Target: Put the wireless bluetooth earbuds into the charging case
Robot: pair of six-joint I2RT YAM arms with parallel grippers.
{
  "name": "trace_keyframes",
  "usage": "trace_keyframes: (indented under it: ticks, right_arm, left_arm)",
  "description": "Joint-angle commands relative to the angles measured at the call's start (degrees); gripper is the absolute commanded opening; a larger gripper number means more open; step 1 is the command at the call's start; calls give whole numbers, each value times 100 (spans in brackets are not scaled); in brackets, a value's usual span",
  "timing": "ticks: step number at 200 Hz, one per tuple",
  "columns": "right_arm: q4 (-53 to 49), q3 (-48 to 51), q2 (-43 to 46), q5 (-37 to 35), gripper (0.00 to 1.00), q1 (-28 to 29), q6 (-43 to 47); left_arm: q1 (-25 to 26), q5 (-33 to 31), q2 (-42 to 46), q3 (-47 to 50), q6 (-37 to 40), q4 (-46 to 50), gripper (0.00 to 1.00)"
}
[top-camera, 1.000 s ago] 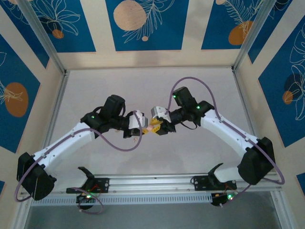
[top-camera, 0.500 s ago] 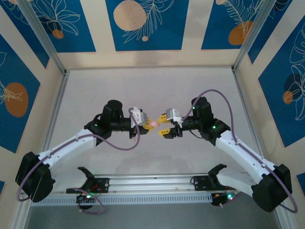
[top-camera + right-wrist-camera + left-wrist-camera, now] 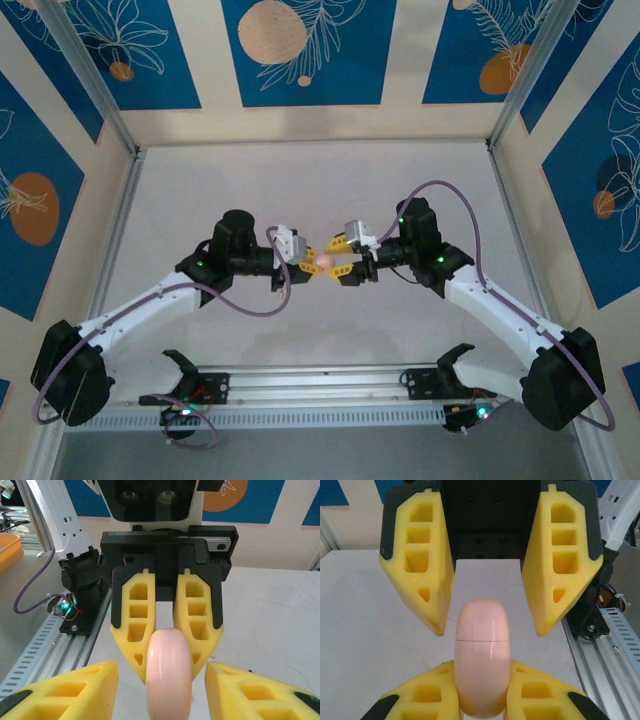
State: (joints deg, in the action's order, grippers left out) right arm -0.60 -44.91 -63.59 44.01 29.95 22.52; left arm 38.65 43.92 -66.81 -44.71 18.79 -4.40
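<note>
We see the left gripper (image 3: 481, 675) clenched on the pink charging case (image 3: 482, 630) and the right gripper (image 3: 160, 677) released around its free end, so an off-centre closing may twist the case loose.

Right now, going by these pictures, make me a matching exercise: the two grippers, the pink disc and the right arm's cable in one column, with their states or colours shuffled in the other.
Column one:
1. left gripper
2. right gripper
3. pink disc
4. right arm's cable

Column two:
a. purple, arching over the arm
b. jaws open, flanking the disc's end without touching it
c. pinched between yellow fingers
d. jaws shut on the disc

Pairs: 1-d, 2-b, 3-c, 4-a
</note>
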Motion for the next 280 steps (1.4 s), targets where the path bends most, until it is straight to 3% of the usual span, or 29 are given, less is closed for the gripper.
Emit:
trace_keyframes:
  ticks: [1, 18, 47, 71, 89, 124, 280]
  right_arm:
    - [19, -131, -28, 218, 48, -37, -68]
    - [13, -150, -46, 281, 42, -55, -72]
    - [-136, -232, -83, 394, 23, -77, 25]
    - [-692, -436, -74, 433, 14, -103, 485]
    - [-1763, -825, -145, 115, 14, -65, 1195]
    - [-2999, -1386, -376, -391, 14, 14, 1983]
    - [-2831, -1600, -676, -156, 14, 230, 1974]
  left_arm:
    - [28, 275, 115, -36, 90, -201, 17]
    - [28, 292, 106, -60, 87, -201, 17]
    - [23, 301, 102, -77, 87, -192, 18]
    - [27, 171, 115, -132, 250, 77, 33]
    - [36, 34, 97, -314, 714, 751, 42]
    - [39, -74, 78, -504, 1092, 1348, 43]
    - [70, 9, -41, -503, 811, 1003, 43]
